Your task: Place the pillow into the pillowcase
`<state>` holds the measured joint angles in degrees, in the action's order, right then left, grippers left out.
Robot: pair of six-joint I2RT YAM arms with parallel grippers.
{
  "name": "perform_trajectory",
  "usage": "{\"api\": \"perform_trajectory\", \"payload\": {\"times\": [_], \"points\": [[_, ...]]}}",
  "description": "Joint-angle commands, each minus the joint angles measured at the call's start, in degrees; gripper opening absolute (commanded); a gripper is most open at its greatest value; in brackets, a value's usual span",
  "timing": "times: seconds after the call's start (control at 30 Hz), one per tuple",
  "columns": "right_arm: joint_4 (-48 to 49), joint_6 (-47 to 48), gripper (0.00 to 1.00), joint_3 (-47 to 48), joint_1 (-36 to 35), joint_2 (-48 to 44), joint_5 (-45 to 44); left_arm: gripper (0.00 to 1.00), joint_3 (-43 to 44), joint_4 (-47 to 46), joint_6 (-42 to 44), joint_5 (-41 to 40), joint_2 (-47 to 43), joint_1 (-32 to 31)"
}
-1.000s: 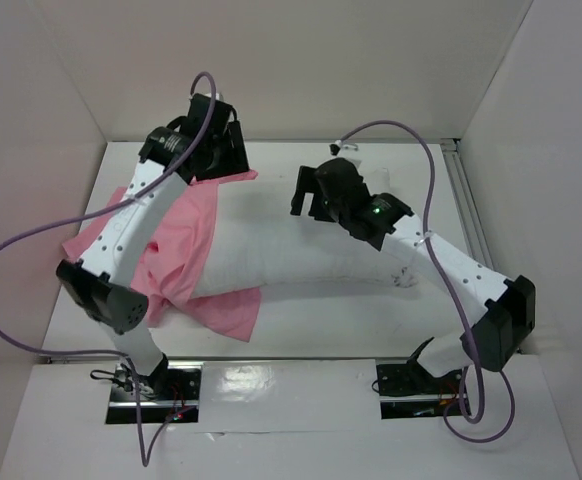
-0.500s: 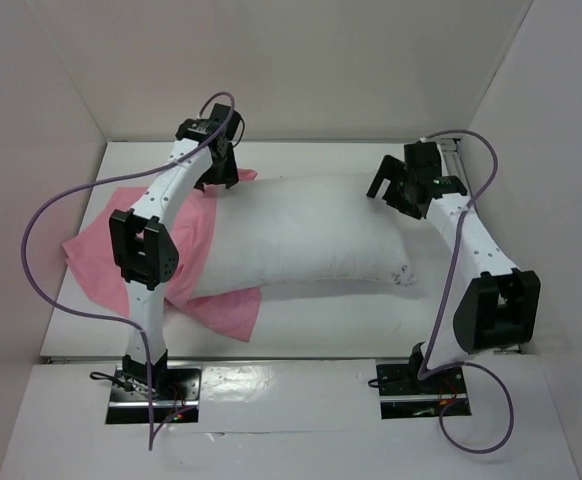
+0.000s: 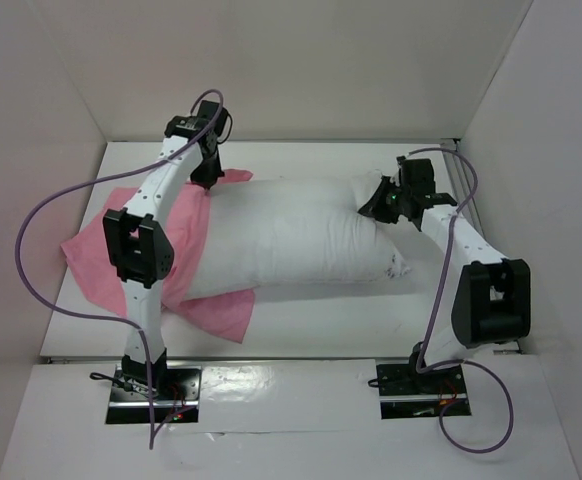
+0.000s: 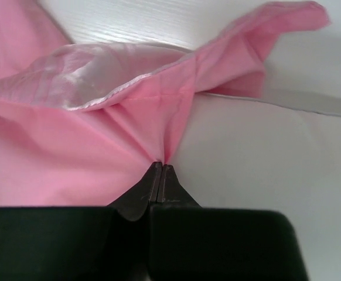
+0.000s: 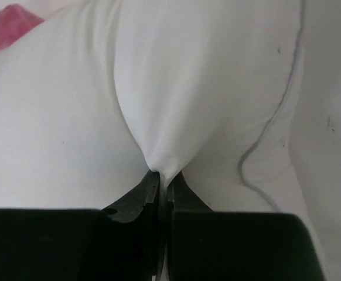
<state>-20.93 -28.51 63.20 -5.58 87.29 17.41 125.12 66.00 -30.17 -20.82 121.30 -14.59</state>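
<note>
The white pillow (image 3: 296, 235) lies across the middle of the table, its left end resting on the pink pillowcase (image 3: 106, 245). At the far left corner of the pillow, my left gripper (image 3: 209, 182) is shut on a pinch of the pillowcase (image 4: 129, 117) near its hem; the fabric gathers into the tips of my left gripper (image 4: 161, 166). My right gripper (image 3: 373, 205) is at the pillow's far right end, shut on a fold of the pillow (image 5: 176, 93). White cloth bunches between the fingers of my right gripper (image 5: 163, 175).
White walls (image 3: 31, 150) enclose the table on the left, back and right. A metal rail (image 3: 466, 190) runs along the table's right edge. Purple cables (image 3: 41, 230) loop from both arms. The arm bases (image 3: 151, 385) stand at the near edge.
Both grippers have gone from open to shut, the left on the pillowcase, the right on the pillow. The right gripper moved right onto the pillow's end, which now bunches up.
</note>
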Motion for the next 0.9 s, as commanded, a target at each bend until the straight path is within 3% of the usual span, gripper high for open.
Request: {"api": "perform_trajectory", "payload": {"times": [0.0,0.13,0.2,0.3,0.37,0.5,0.63,0.67,0.73,0.77,0.83,0.87], "points": [[4.1,-0.6,0.0,-2.7,-0.9,-2.7,11.9,0.0,2.7,-3.4,3.8,7.7,-4.5,-2.6],[4.1,-3.1,0.0,1.6,-1.5,-7.6,12.7,0.0,7.8,-4.6,5.1,20.5,-6.7,-8.0],[2.1,-3.1,0.0,4.0,-2.2,-11.2,9.8,0.0,10.5,-5.8,4.3,30.0,-7.3,-10.4],[0.0,-3.7,0.0,5.5,-5.2,-14.9,3.5,0.0,8.9,-10.7,0.0,37.0,-7.9,-17.0],[-0.5,-4.8,0.0,3.3,-7.4,-16.5,-1.7,0.0,7.3,-14.6,-3.1,38.0,-6.8,-20.9],[-3.5,-7.1,0.0,-3.9,-7.4,-19.9,-7.5,0.0,7.1,-15.5,-3.8,35.3,-2.5,-21.5],[-7.5,-8.5,0.0,-9.8,-7.4,-25.9,-12.4,0.0,17.8,-13.4,-0.5,33.9,4.5,-19.2],[-7.5,-8.5,0.0,-10.5,-7.4,-26.9,-12.9,0.07,19.0,-12.9,-0.5,34.6,4.6,-18.6],[-10.3,-7.0,0.0,-10.5,-7.4,-27.6,-12.9,0.31,18.1,-12.9,1.0,35.2,3.9,-18.0],[-11.5,-5.7,0.29,-8.2,-7.4,-27.6,-13.6,0.6,16.9,-12.4,1.5,34.2,1.1,-18.0],[-15.6,-0.8,0.56,-4.7,-7.4,-26.9,-16.7,0.77,14.5,-10.6,3.2,31.6,-2.8,-18.0],[-16.8,2.6,0.82,-0.6,-8.1,-26.9,-18.3,0.88,13.8,-9.8,3.9,27.5,-5.1,-18.0]]}}
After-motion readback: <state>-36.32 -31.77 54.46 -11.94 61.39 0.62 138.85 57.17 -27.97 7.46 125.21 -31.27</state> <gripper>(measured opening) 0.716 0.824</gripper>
